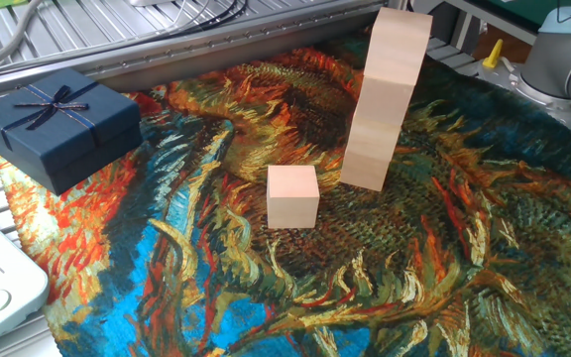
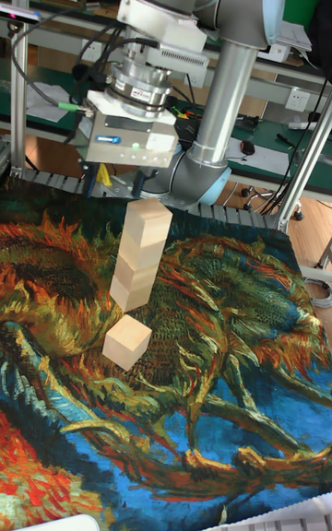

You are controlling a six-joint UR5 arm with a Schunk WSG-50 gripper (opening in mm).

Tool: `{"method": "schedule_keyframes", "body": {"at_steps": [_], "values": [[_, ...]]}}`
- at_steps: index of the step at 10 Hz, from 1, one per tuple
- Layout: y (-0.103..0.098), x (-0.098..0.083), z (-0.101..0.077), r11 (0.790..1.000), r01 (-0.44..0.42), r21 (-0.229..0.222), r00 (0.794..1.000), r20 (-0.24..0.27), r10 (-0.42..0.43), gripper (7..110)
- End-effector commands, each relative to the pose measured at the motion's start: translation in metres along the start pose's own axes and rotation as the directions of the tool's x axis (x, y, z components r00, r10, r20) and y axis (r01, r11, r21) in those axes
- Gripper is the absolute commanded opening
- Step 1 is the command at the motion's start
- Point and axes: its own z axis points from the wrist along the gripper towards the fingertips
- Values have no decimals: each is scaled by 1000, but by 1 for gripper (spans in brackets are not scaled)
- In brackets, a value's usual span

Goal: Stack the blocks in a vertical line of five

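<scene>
Your gripper (image 2: 136,182) hangs above the four-high stack (image 2: 138,254); whether its fingers are spread, you can't tell. Fetch the loose block (image 1: 293,196) and centre it on top.
</scene>
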Motion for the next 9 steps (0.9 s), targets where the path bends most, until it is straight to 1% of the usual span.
{"method": "schedule_keyframes", "body": {"at_steps": [1,2,3,4,5,6,8,9], "values": [[-26,-6,0,996,25,91,999,32,-28,66],[-26,-8,4,997,21,77,999,42,-24,66],[-23,-17,15,999,25,43,998,61,-28,66],[-25,-29,27,999,27,28,996,79,-29,66],[-30,-36,36,999,31,32,996,88,-34,66],[-31,-37,39,999,36,33,996,86,-38,66],[-22,-23,29,1000,26,8,998,64,-27,66],[-23,-17,29,999,35,13,999,41,-35,66]]}}
